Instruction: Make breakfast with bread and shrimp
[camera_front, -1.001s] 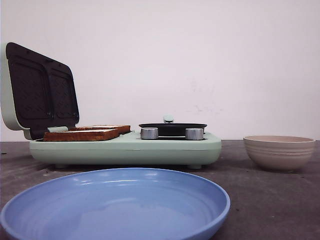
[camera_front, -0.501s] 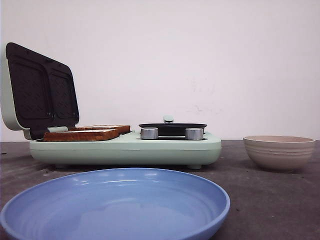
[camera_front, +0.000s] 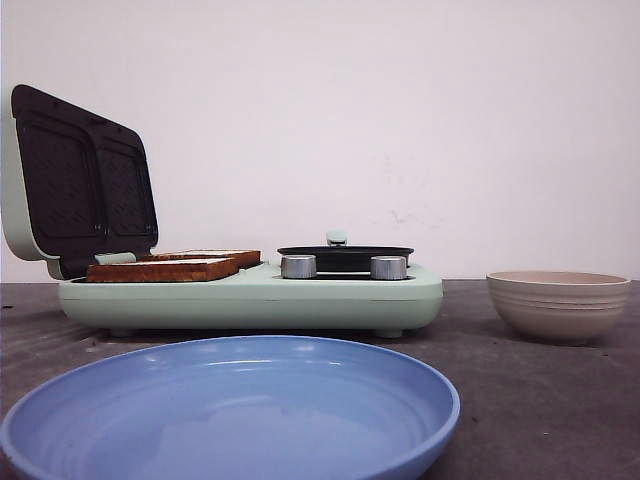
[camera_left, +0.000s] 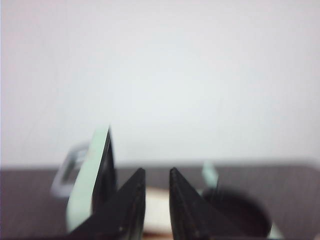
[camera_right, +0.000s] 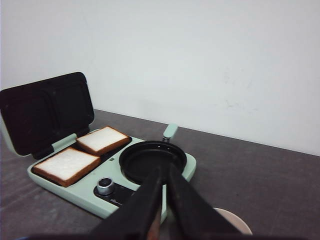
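You have two slices of bread (camera_right: 67, 165) (camera_right: 102, 139) lying side by side on the open mint sandwich maker (camera_front: 250, 295), whose lid (camera_front: 80, 180) stands up. One black pan (camera_right: 152, 161) sits empty beside them; only the right wrist view looks into it. One blue plate (camera_front: 60, 420) and one beige bowl (camera_front: 558, 305) rest on the counter (camera_front: 530, 400). The plate is empty. Left hand (camera_left: 156, 181) and right hand (camera_right: 164, 175) are both clenched, grasping nothing.

raised lid (camera_front: 80, 180) walls bread (camera_right: 67, 165) (left side), above open
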